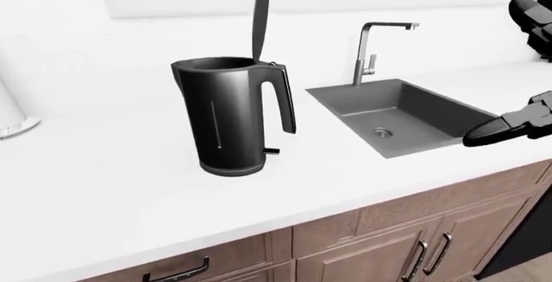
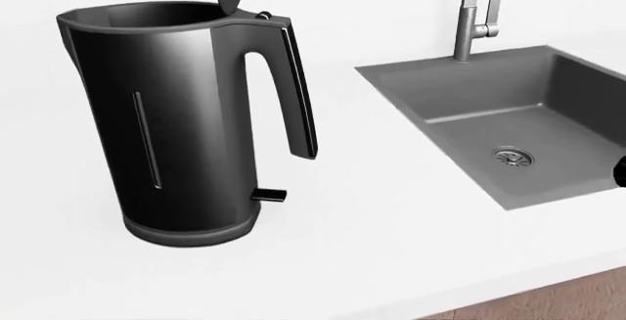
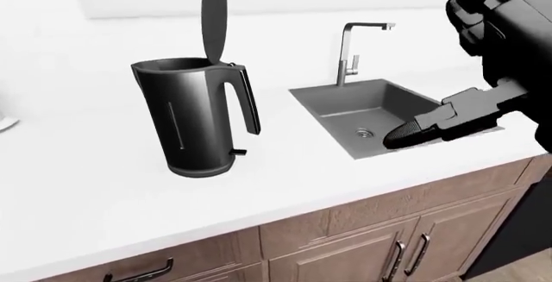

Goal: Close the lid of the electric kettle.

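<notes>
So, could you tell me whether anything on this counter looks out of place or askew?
Only the kettle: its lid stands straight up on its hinge by the handle, leaving the top open. The kettle itself sits upright on the counter, left of the sink, and no spill or damage shows. The right hand is up over the sink, touching nothing.
</notes>
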`<state>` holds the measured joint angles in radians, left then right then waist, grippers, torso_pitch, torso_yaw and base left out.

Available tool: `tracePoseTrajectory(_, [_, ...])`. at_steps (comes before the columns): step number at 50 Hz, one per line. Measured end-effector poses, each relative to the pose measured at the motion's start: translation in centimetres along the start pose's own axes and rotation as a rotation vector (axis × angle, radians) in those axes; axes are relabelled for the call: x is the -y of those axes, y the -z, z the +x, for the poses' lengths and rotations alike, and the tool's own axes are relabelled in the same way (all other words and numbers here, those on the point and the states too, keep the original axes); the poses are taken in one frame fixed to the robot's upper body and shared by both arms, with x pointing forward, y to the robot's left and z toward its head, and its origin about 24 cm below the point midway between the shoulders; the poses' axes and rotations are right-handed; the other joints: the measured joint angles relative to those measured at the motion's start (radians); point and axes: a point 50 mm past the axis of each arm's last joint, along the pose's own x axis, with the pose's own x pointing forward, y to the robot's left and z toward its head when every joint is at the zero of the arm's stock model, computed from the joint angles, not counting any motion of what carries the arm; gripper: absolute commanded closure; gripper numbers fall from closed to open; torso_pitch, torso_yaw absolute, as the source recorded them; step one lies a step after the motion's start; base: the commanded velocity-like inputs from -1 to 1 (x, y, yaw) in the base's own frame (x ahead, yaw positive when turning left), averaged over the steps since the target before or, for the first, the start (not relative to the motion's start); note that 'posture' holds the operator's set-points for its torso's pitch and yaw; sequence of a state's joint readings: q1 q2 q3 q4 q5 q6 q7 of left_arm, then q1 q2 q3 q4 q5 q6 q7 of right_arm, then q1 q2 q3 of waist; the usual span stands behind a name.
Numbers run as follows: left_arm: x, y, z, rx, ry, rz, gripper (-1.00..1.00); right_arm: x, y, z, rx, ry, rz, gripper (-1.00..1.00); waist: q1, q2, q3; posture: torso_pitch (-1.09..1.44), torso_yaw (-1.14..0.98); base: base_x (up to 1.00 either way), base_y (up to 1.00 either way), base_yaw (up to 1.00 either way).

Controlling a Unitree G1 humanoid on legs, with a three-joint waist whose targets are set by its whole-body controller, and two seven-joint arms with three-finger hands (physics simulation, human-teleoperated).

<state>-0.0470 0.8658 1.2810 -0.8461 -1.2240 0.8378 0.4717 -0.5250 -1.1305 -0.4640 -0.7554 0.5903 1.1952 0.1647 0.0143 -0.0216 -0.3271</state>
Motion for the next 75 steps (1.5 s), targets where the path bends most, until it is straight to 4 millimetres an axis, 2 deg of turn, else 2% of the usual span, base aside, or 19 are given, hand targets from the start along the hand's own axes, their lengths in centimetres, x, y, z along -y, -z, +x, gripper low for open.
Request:
tracePoseTrajectory(4, [0.0,0.1,0.0,-0.003,0.001,0.000,-1.00,-0.6,0.0,1.7,-0.015,-0.052,-0.025,-1.00,-0.002,0.007,-0.002,-0.60,0.00,0.00,0.00,0.00])
tracePoseTrajectory(11, [0.0,-0.1,0.0,0.004,0.000,0.000,-1.00,-0.2,-0.4,3.6,-0.031,-0.082,-0.075,-1.00,-0.001,0.019,-0.007,-0.60,0.00,0.00,0.00,0.00])
tracePoseTrajectory(22, [0.3,-0.2,-0.1,0.004,0.013,-0.004,-1.00,-2.3,0.0,6.1,-0.056,-0.198,-0.170,-1.00,-0.008,0.047,-0.008,-0.60,0.00,0.00,0.00,0.00])
tracePoseTrajectory(30, [0.5,-0.2,-0.1,0.005,0.022,-0.006,-1.00,-1.4,-1.6,7.5,-0.061,-0.204,-0.248,-1.00,-0.012,0.063,-0.005,-0.60,0.00,0.00,0.00,0.00])
tracePoseTrajectory(42, [0.7,0.1,-0.1,-0.003,0.026,-0.008,-1.00,-2.0,-2.6,9.7,-0.089,-0.281,-0.354,-1.00,-0.018,0.072,-0.002,-0.60,0.00,0.00,0.00,0.00])
tracePoseTrajectory(58, [0.6,0.2,-0.2,-0.002,0.023,-0.007,-1.00,-3.3,-2.2,11.7,-0.130,-0.354,-0.451,-1.00,-0.020,0.076,-0.004,-0.60,0.00,0.00,0.00,0.00])
tracePoseTrajectory(75, [0.6,0.1,-0.1,0.003,0.024,-0.008,-1.00,-5.5,-2.4,13.8,-0.139,-0.432,-0.547,-1.00,-0.025,0.084,-0.005,-0.60,0.00,0.00,0.00,0.00])
